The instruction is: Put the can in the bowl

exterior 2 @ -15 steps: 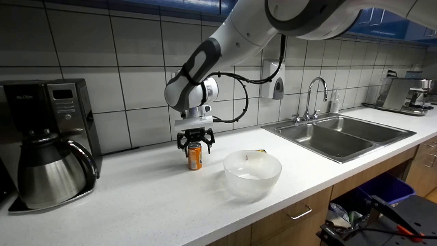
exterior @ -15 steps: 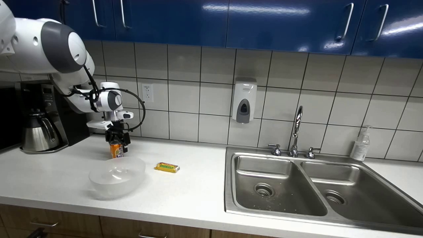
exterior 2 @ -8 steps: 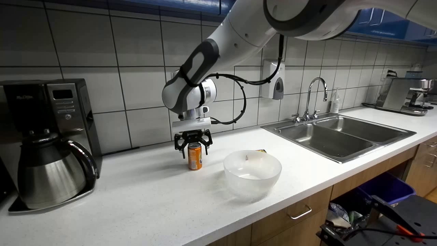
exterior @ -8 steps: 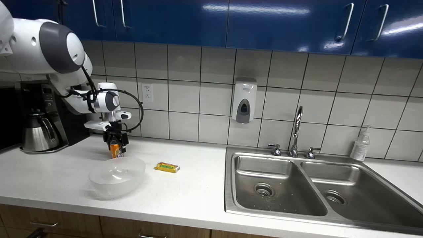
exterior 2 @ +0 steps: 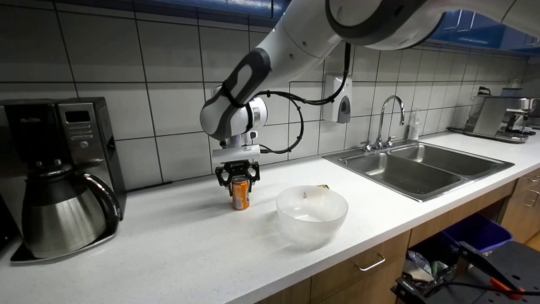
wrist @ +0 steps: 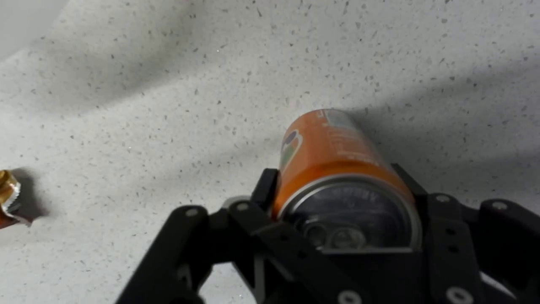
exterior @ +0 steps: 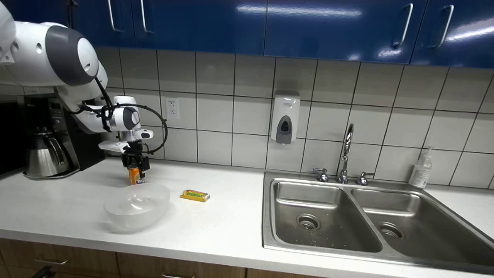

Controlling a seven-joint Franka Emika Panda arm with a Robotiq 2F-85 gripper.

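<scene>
The can (exterior 2: 241, 197) is orange with a silvery top and stands upright on the counter. My gripper (exterior 2: 241, 191) points down over it, its jaws shut on the can's upper part. The wrist view shows the can (wrist: 329, 147) between both fingers (wrist: 265, 185), touching on each side; the lower part of the lid is covered by the gripper's body. The translucent whitish bowl (exterior 2: 311, 230) rests nearer the counter's front, and nothing shows inside it. In an exterior view the bowl (exterior: 135, 216) stands in front of the can (exterior: 135, 176) and hides its foot.
A yellow packet (exterior: 195, 195) lies beside the bowl. The coffee maker (exterior 2: 67, 181) with its steel jug stands at one end of the counter. The double sink (exterior: 328, 216) is beyond the packet. The tiled wall (exterior 2: 177, 152) rises close behind the gripper.
My gripper has moved slightly toward the coffee maker and a little lower, centring on the can. Its fingers have then come together onto the can. Can and bowl have hardly moved.
</scene>
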